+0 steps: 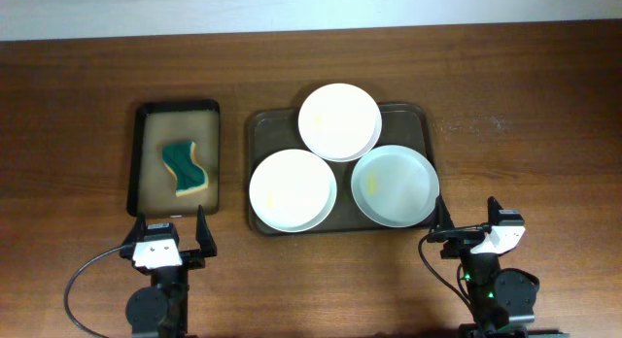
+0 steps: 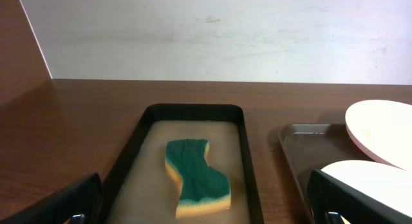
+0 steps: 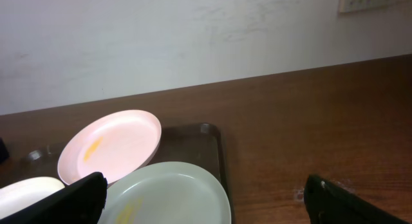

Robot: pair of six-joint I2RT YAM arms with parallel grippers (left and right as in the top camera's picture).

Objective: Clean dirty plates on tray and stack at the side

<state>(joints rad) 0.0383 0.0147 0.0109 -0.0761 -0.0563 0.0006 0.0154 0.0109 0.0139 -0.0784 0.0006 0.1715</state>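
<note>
Three white plates lie on the dark brown tray (image 1: 266, 130): one at the back (image 1: 338, 121), one at the front left (image 1: 292, 189), and a faintly bluish one at the front right (image 1: 395, 185). The back plate overlaps the other two. Yellowish smears show on the back plate (image 3: 112, 147) and on the bluish plate (image 3: 174, 195). My left gripper (image 1: 171, 224) stands open near the table's front, just short of the black tray. My right gripper (image 1: 468, 221) is open too, beside the bluish plate's front right rim. Neither holds anything.
A smaller black tray (image 1: 175, 107) with a tan inside sits left of the brown tray and holds a green and yellow sponge (image 1: 185, 168). In the left wrist view the sponge (image 2: 195, 179) lies straight ahead between my fingers. Bare wooden table lies right of the brown tray.
</note>
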